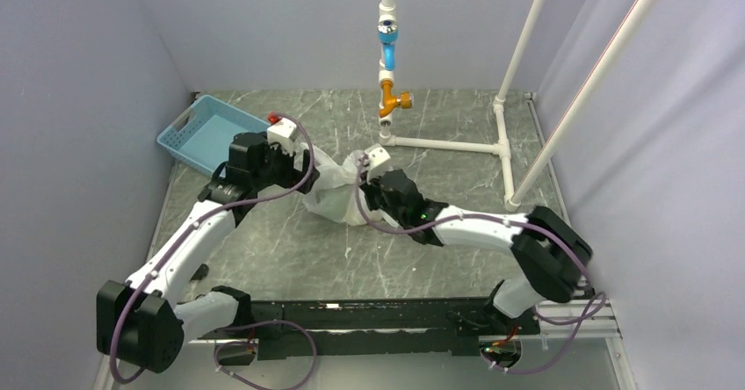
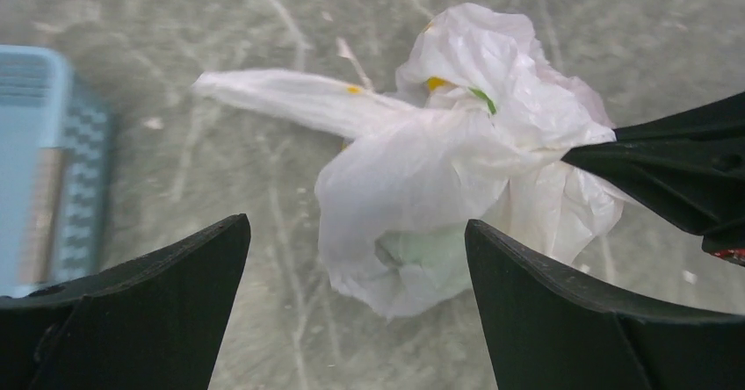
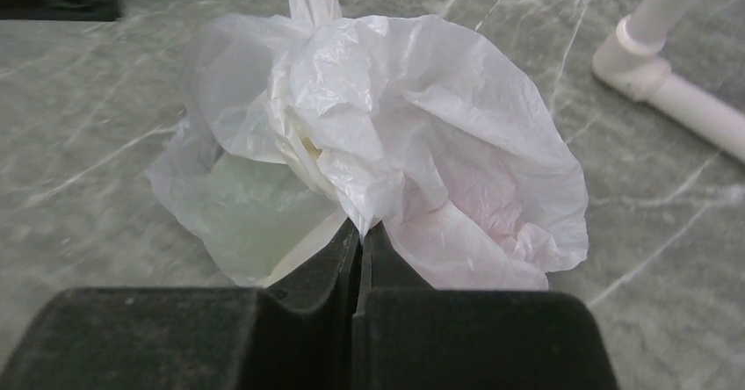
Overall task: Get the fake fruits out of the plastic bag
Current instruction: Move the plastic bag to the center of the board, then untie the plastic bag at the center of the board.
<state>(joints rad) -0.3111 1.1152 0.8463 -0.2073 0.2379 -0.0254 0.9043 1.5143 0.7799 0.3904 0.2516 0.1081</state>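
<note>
The plastic bag (image 1: 336, 192) lies crumpled on the marble table between both arms, one handle (image 2: 290, 100) stretched out to the side. The fake fruits are hidden inside it. Only a pale green shape (image 2: 430, 254) (image 3: 246, 210), a pinkish tint (image 3: 479, 201) and small yellow spots show through the film. My right gripper (image 3: 361, 227) is shut on a pinched fold of the bag's near side; in the left wrist view its dark fingers (image 2: 676, 170) meet the film from the right. My left gripper (image 2: 356, 221) hovers open just short of the bag (image 2: 439, 162), its jaws wide and nothing between them.
A blue lattice basket (image 1: 202, 131) (image 2: 44, 170) stands at the back left, close to the left arm. A white pipe frame (image 1: 457, 144) (image 3: 676, 83) with a blue and orange valve (image 1: 393, 100) rises behind the bag. Grey walls enclose the table on both sides.
</note>
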